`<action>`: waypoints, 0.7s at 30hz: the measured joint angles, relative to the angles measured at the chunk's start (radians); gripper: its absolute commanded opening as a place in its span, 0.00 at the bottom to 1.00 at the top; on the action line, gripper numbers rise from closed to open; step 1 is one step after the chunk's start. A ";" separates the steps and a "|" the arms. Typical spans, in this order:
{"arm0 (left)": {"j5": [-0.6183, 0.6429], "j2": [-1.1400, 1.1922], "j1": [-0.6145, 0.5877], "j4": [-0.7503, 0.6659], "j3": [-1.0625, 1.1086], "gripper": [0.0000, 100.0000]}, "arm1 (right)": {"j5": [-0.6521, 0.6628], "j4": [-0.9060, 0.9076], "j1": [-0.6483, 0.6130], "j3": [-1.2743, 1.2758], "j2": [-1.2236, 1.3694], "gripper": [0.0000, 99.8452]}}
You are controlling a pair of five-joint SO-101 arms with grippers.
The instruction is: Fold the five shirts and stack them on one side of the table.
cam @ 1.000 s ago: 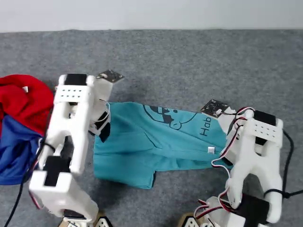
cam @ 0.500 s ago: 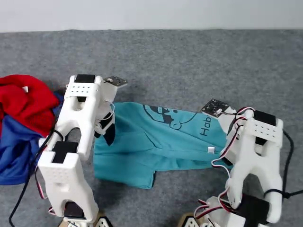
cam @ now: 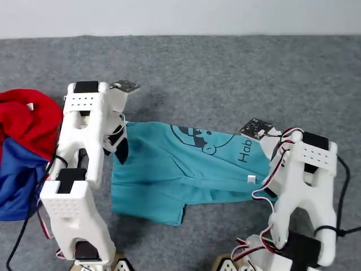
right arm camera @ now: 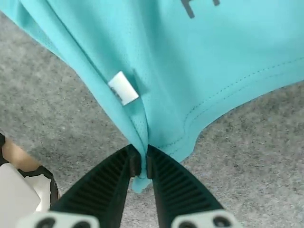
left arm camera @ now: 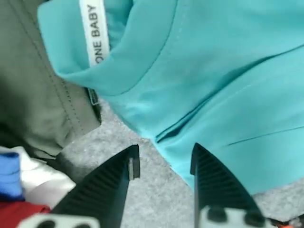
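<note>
Right pincer (right arm camera: 141,164) pinching teal shirt (cam: 186,169) hem, left pincer (left arm camera: 164,159) gaping wide beside collar (left arm camera: 114,61), shirt lying lengthwise between arms across bench (cam: 225,73).

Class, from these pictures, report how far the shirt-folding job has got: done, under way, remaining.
Done: only the teal shirt's first fold, in half lengthwise. In hand: the teal shirt lies folded in half on the table, the right gripper shut on its edge, the left gripper open by its collar. Left: folding it further, then the red shirt and blue shirt heaped at the table's side, and stacking them.
</note>
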 measured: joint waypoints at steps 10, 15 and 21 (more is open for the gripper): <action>0.000 0.049 0.034 -0.032 0.086 0.14 | 0.000 0.000 0.000 0.000 0.000 0.01; 0.000 0.087 0.037 -0.037 0.086 0.11 | 0.000 0.000 0.000 0.000 0.000 0.01; 0.000 0.087 0.049 -0.037 0.086 0.01 | 0.000 0.000 0.000 0.000 0.000 0.01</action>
